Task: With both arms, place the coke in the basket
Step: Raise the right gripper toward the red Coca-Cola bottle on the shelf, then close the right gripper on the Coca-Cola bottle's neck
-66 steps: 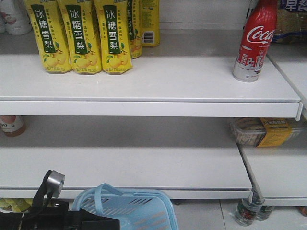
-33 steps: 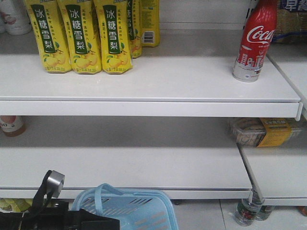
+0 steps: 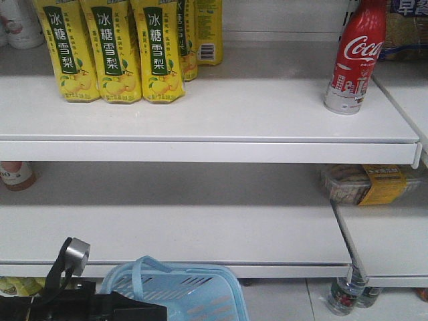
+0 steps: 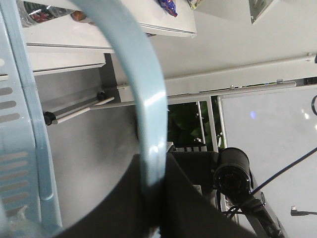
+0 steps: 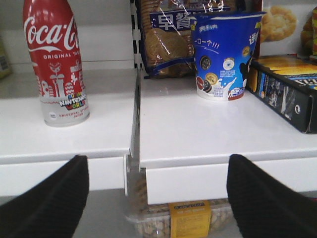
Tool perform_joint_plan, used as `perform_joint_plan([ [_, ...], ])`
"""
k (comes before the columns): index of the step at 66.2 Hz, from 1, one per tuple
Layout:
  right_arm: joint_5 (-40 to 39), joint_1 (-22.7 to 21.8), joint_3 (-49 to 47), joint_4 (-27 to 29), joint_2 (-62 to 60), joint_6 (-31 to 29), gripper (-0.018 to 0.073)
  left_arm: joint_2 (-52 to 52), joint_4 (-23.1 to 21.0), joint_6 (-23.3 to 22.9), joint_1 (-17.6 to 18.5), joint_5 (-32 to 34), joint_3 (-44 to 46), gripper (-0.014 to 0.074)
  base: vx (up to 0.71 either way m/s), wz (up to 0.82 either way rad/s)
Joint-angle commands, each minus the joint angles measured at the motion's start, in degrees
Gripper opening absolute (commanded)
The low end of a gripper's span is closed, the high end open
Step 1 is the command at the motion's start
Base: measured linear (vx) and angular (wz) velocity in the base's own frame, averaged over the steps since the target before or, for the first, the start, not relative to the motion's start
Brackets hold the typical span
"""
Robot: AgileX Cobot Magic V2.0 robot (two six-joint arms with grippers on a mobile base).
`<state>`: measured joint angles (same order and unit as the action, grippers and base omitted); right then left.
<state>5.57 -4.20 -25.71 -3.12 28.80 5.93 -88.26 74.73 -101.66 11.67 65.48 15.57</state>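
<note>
found the coke (image 3: 354, 57) upright near the right end of the upper shelf (image 3: 234, 114), well apart from the row of yellow bottles (image 3: 114, 50) at the left of that shelf. noted red wrap with white script above and a grey-silver band at the base.

from the right wrist, saw the right tool (image 5: 156, 161) open, its two dark fingers (image 5: 49, 198) spread wide at the bottom corners with nothing between them. placed the coke above the left finger, on the shelf and clear of the tool. spotted a blue cup (image 5: 225, 54), a biscuit bag (image 5: 166, 44) and a black box (image 5: 285, 89) on the neighbouring shelf to the right, and a clear tub (image 5: 190, 218) with a yellow label one level down.

found the basket (image 3: 200, 294) low in the front view, below the lower shelf and far from the coke, just beside the left arm (image 3: 67, 304) with its silver knob (image 3: 77, 253). from the left wrist, saw the left tool (image 4: 153, 198) closed on the basket's hoop handle (image 4: 143, 89), the light blue band running down between the dark fingers, with the slotted wall along the left edge.
</note>
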Motion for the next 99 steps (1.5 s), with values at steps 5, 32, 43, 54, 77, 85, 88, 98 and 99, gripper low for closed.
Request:
perform_joint_plan([
  [5, -2.48, 3.14, -8.43, 0.75, 2.86, -0.40, 0.0568, 1.84, -3.10, 0.45, 0.28, 13.46, 0.59, -0.0007, 0.00, 0.00],
  [32, -4.95, 15.19, -27.27, 0.24, 20.93, -6.58, 0.0568, 1.84, -3.10, 0.45, 0.28, 13.46, 0.59, -0.0007, 0.00, 0.00],
  [43, -7.12, 15.19, -32.02, 0.56, 27.61, -7.57, 0.0568, 1.84, -3.10, 0.45, 0.28, 13.46, 0.59, -0.0007, 0.00, 0.00],
  [54, -12.83, 15.19, -33.39, 1.60, 33.11, -7.57, 0.0568, 1.84, -3.10, 0.45, 0.28, 13.46, 0.59, -0.0007, 0.00, 0.00],
  [77, -24.42, 14.40, -33.39, 3.12, 38.53, -7.65, 0.0568, 1.84, -3.10, 0.45, 0.28, 13.46, 0.59, -0.0007, 0.00, 0.00],
  [85, -25.26, 12.42, -33.39, 5.32, 39.37, -7.65, 0.0568, 1.84, -3.10, 0.45, 0.28, 13.46, 0.59, -0.0007, 0.00, 0.00],
  [88, -25.73, 12.26, -33.39, 5.32, 39.78, -7.65, 0.0568, 1.84, -3.10, 0.45, 0.28, 13.46, 0.59, -0.0007, 0.00, 0.00],
  [98, -28.98, 12.37, -33.39, 3.49, 41.13, -7.38, 0.0568, 1.84, -3.10, 0.45, 0.28, 13.46, 0.59, -0.0007, 0.00, 0.00],
  [99, -29.07, 12.37, -33.39, 3.48, 41.27, -7.38, 0.0568, 1.84, -3.10, 0.45, 0.28, 13.46, 0.59, -0.0007, 0.00, 0.00],
])
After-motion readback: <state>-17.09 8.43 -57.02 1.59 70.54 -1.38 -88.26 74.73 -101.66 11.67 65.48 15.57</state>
